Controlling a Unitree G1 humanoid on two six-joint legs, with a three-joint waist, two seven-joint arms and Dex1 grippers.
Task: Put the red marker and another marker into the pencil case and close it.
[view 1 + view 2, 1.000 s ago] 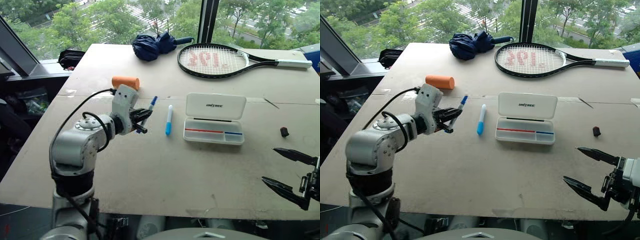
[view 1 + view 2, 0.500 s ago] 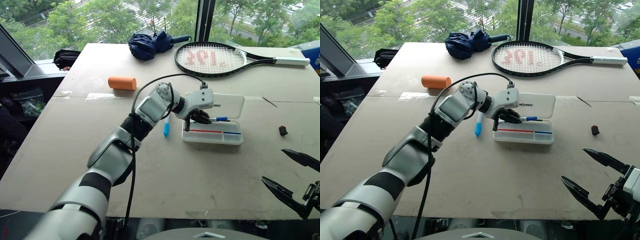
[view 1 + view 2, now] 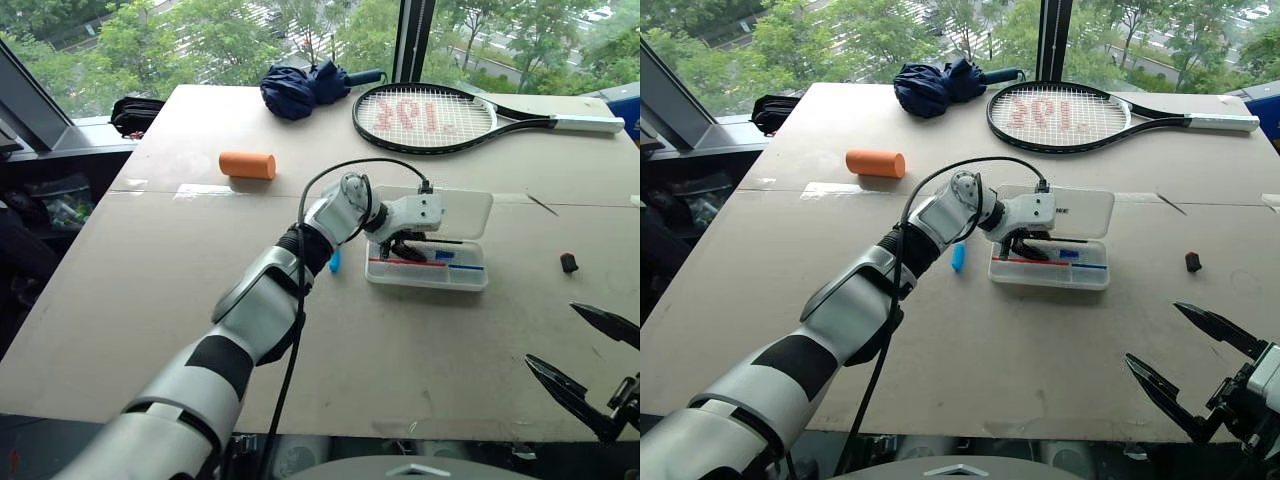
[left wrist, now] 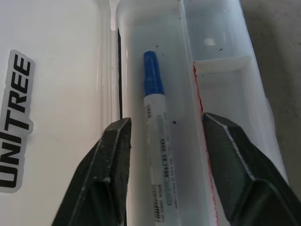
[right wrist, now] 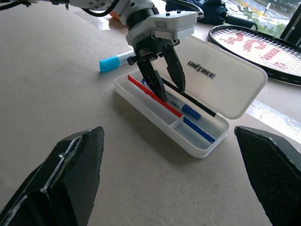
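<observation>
Lying beside the open pencil case [image 3: 430, 265], light-blue marker [image 5: 113, 61], left fingers [image 4: 113, 155] parted, right fingers [image 3: 575, 385] wide.

**Blue-capped marker lies in the open pencil case**

The left gripper [image 4: 162, 134] hangs over the pencil case [image 4: 225, 42] with its two black fingers [image 4: 110, 160] parted. Between them a white marker with a blue cap [image 4: 157, 136] lies lengthwise in the long compartment, touching neither finger. A thin red strip [image 4: 203, 141] runs along the divider beside it. The lid [image 4: 56, 94], tilted back open, carries dark lettering [image 4: 14, 122].
</observation>
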